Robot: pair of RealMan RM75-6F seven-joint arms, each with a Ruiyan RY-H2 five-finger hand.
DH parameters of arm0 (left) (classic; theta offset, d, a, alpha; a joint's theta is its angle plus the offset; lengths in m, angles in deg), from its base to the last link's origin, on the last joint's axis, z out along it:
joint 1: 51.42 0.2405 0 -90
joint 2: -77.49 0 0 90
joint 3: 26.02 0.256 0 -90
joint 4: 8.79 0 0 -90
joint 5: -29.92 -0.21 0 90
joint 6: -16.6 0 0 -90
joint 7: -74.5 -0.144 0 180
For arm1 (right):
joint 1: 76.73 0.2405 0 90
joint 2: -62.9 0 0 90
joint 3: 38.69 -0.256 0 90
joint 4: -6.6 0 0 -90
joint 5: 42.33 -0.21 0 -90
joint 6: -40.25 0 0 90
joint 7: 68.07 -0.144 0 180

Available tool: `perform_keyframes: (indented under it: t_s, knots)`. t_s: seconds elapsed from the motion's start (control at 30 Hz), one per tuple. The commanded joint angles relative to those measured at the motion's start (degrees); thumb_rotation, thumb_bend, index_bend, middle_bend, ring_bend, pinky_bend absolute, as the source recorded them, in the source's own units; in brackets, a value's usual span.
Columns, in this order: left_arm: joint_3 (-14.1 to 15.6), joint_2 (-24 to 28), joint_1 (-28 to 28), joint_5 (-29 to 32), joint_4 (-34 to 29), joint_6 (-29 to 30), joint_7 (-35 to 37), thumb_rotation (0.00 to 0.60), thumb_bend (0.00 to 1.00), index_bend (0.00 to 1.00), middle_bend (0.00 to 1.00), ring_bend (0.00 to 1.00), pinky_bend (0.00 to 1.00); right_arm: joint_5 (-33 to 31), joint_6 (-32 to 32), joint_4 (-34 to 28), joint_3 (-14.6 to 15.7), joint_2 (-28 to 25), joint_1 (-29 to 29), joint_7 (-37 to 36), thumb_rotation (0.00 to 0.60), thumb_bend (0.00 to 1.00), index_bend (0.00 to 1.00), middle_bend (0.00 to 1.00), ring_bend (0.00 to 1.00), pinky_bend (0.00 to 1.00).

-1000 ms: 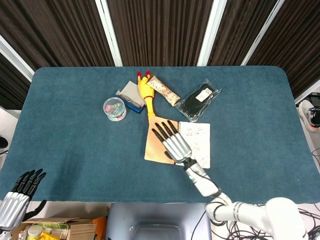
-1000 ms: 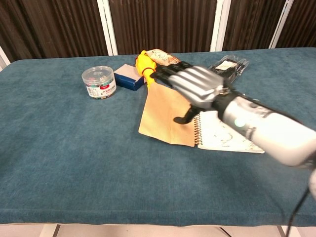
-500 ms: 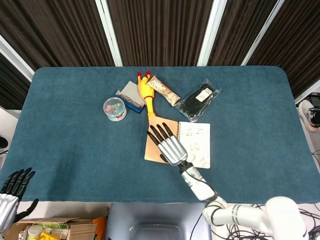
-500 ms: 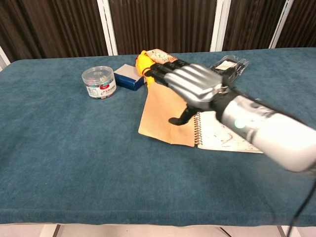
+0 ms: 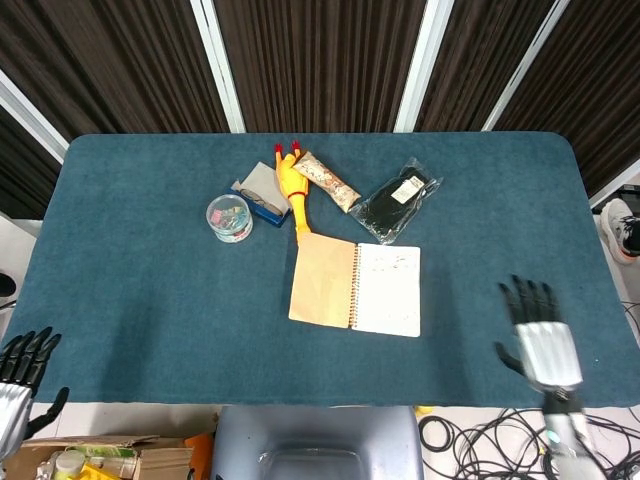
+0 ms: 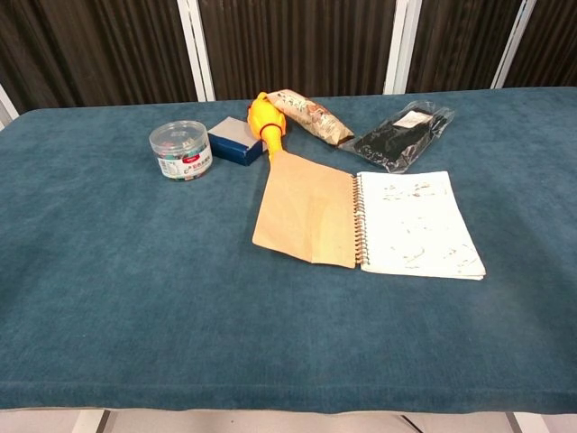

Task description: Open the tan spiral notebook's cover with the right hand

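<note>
Blue worktop (image 5: pixel 140 290). Tan spiral notebook (image 6: pixel 361 223) lying open at its centre, cover (image 5: pixel 322 281) folded flat leftward. Right hand (image 5: pixel 538 336) empty, fingers spread, over the near right part. Left hand (image 5: pixel 18 375) likewise spread at lower left.

Tan notebook cover (image 6: pixel 305 209) beside white scribbled page (image 6: pixel 416 224), teal-blue table cloth (image 6: pixel 135 271), yellow rubber chicken (image 6: pixel 266 126) with red feet, black pouch (image 6: pixel 401 126), my black-fingered silver right hand (image 5: pixel 540 335).
</note>
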Motion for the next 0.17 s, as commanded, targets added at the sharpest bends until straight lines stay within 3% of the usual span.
perform_keyframes:
  t_s: [0.03, 0.17]
  knots:
    - [0.21, 0.1, 0.04, -0.47, -2.38, -1.1, -3.2, 0.6, 0.38, 0.0, 0.04, 0.0, 0.08, 3.06, -3.97, 2.2, 2.11, -1.16, -4.44, -6.7, 0.6, 0.17, 0.0, 0.0, 0.0, 0.0]
    - [0.14, -0.16, 0.19, -1.69, -2.3, 0.02, -3.68, 0.6, 0.37, 0.0, 0.03, 0.0, 0.07, 5.1, -4.21, 2.92, 1.62, -1.14, -5.0, -7.99, 0.6, 0.17, 0.0, 0.0, 0.0, 0.0]
